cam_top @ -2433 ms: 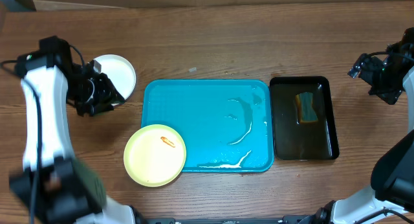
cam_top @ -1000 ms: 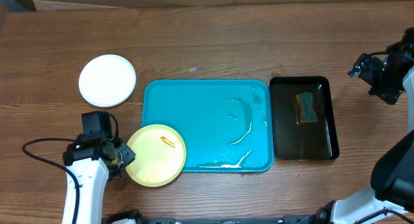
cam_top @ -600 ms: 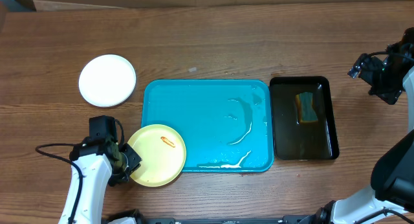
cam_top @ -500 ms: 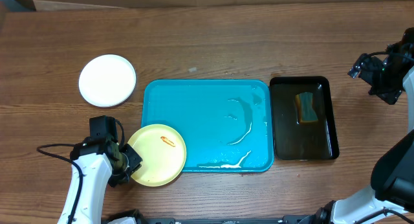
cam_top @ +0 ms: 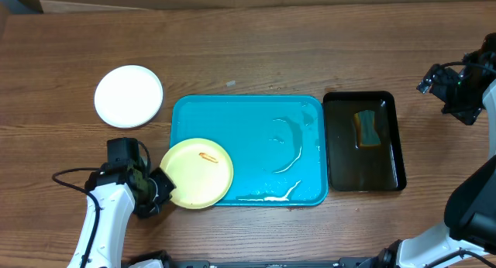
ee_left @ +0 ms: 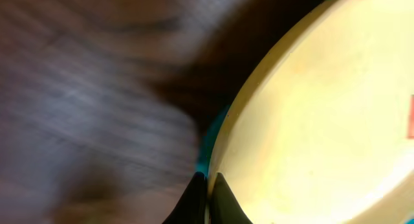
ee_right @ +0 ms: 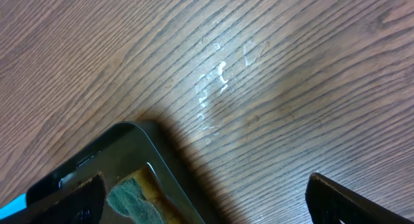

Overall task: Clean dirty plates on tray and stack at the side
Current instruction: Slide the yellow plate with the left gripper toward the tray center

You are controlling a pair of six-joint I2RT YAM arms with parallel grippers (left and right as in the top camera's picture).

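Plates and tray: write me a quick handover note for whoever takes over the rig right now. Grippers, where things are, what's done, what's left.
The left gripper is shut on the lower-left rim of the yellow plate.
The right gripper is open and empty, over the table beside the black tray.
The yellow plate sits over the lower-left corner of the blue tray, with an orange smear on it.
The white plate is on the table left of the blue tray and looks clean.
The sponge lies in the black tray.
Done: white plate set aside.
Left: wipe the yellow plate and stack it on the white plate.
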